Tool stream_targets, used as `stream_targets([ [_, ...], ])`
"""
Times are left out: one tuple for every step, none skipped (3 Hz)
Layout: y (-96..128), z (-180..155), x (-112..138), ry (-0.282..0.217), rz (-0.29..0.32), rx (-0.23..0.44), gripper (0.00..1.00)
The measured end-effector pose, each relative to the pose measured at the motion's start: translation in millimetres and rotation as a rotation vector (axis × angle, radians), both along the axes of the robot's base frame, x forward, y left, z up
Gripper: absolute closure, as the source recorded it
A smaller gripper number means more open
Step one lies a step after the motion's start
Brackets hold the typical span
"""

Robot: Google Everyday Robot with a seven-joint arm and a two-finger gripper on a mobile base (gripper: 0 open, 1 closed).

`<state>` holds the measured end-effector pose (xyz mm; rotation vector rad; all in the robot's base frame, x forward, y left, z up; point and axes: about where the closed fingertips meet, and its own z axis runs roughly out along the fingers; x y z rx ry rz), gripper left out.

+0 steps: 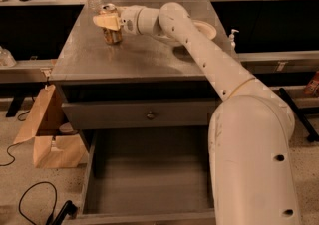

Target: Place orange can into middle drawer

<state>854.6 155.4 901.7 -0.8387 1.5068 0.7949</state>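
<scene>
Orange can [112, 36] upright (jaws at it).

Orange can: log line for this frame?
claw: at orange can | can: upright on cabinet top | middle drawer: open, can not inside

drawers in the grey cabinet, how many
2. A shallow grey drawer with a round knob is shut; the deep grey middle drawer below it is open. Others may be out of view. The gripper is at the orange can on the cabinet top.
</scene>
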Motion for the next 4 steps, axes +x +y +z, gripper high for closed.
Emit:
stream_targets([
  [7, 15, -7, -0.055, 0.007, 0.022, 0.64],
  [12, 18, -9, -0.067, 0.013, 0.026, 0.88],
  [14, 21, -13, -0.070, 0.021, 0.027, 1.00],
  [14, 50, -40, -0.100, 0.055, 0.027, 1.00],
])
